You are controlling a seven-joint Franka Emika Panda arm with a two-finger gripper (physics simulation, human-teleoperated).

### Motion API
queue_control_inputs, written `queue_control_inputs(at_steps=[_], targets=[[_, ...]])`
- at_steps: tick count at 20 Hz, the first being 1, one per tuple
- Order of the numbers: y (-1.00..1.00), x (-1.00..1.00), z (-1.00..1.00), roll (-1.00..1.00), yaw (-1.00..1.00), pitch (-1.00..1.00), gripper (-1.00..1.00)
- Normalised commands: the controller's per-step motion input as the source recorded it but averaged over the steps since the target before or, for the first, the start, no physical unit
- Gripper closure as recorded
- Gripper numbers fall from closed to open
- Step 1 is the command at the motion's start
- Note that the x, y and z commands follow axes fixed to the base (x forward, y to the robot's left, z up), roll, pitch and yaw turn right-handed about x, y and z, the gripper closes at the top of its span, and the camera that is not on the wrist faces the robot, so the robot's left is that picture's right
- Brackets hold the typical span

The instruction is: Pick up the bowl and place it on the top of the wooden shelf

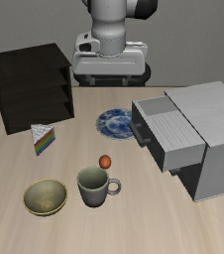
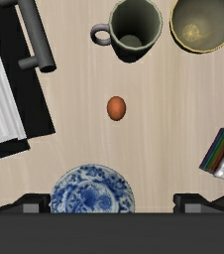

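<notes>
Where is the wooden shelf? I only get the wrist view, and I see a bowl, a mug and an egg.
Observer: The wooden shelf is dark and stands at the exterior view's left. The rainbow-striped slice of cake lies between it and the bowl.
Operator: Does it have a flat top?
Observer: Yes, a flat top over several open levels.
Operator: What's the black handle from?
Observer: A drawer pulled out of a big grey cabinet at the exterior view's right.
</notes>
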Motion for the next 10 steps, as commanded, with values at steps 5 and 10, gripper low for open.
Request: queue_control_inputs(at_steps=[5,10], targets=[[0.00,1.00,0.00,0.00,0.00,0.00,-1.00],[0.00,1.00,0.00,0.00,0.00,0.00,-1.00]])
